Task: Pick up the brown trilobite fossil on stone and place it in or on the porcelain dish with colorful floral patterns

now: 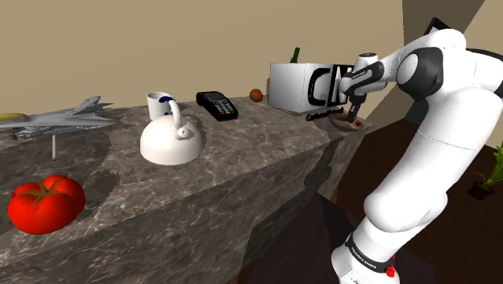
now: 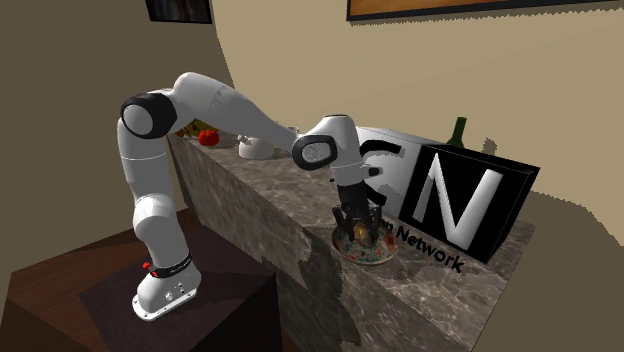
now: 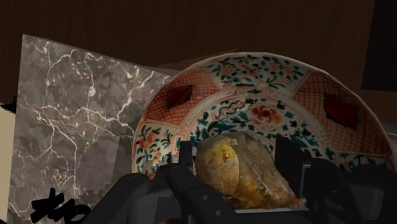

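Plainly, the gripper (image 3: 235, 153) was closed on the single brown fossil (image 3: 245, 175), with one black finger (image 3: 185, 156) against each side of it. The fossil's lower end was cut off by the hand, and no trilobite shape could be made out on its yellowish-brown surface. It hung over the inner face of the one floral dish (image 3: 254, 83); whether stone touched porcelain could not be told. The dish's near rim was hidden behind the fingers.

From the shoulder view the gripper (image 1: 352, 115) covered only part of the dish (image 1: 352, 125), leaving much of it in sight at the far end of the marble counter (image 1: 242, 153). In the second exterior view the gripper (image 2: 357, 225) stood upright over the dish (image 2: 362, 250), which sat near the counter's edge, just before a black-and-white box (image 2: 450, 190) with large letters. One green bottle (image 2: 458, 130) rose behind that box, only its neck and shoulder visible.

Farther along the counter stood one small brown round thing (image 1: 256, 94), too small to identify, one black card reader (image 1: 217, 105), one white mug (image 1: 159, 103) partly hidden by one white kettle (image 1: 171, 139), one grey model jet (image 1: 68, 119) and one red tomato (image 1: 46, 203). A yellow thing (image 1: 12, 117) was cut off at that view's left edge.
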Action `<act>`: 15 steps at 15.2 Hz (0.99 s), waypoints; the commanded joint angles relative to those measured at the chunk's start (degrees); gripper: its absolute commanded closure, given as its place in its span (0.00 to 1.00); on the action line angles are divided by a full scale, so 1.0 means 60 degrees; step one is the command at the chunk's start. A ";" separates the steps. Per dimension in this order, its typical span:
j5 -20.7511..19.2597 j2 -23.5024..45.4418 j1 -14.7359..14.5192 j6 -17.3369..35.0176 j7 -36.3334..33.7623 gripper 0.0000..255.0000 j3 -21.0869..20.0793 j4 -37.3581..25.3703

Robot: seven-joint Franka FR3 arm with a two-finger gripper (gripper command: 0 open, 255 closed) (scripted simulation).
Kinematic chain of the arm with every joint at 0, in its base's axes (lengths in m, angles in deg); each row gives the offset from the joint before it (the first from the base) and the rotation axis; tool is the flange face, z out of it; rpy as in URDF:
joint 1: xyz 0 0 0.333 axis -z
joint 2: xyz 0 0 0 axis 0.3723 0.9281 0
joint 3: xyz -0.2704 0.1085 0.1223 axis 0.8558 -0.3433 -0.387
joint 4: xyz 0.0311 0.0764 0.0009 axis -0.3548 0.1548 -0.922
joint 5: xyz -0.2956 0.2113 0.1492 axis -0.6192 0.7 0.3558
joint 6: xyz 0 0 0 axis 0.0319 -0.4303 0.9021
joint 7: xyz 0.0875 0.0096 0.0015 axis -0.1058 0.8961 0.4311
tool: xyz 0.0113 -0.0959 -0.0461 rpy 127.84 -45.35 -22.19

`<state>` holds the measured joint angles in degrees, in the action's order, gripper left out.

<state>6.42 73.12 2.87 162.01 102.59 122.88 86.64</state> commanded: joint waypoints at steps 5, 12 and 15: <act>0.0007 0.0017 0.0009 0.0042 0.0003 1.00 0.0004 0.0016; 0.0007 0.0017 0.0009 0.0042 0.0003 0.00 0.0004 0.0018; -0.0275 -0.0574 -0.0225 -0.0854 -0.0184 0.00 -0.0106 -0.0279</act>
<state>5.38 70.86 1.97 158.57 101.92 122.46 85.38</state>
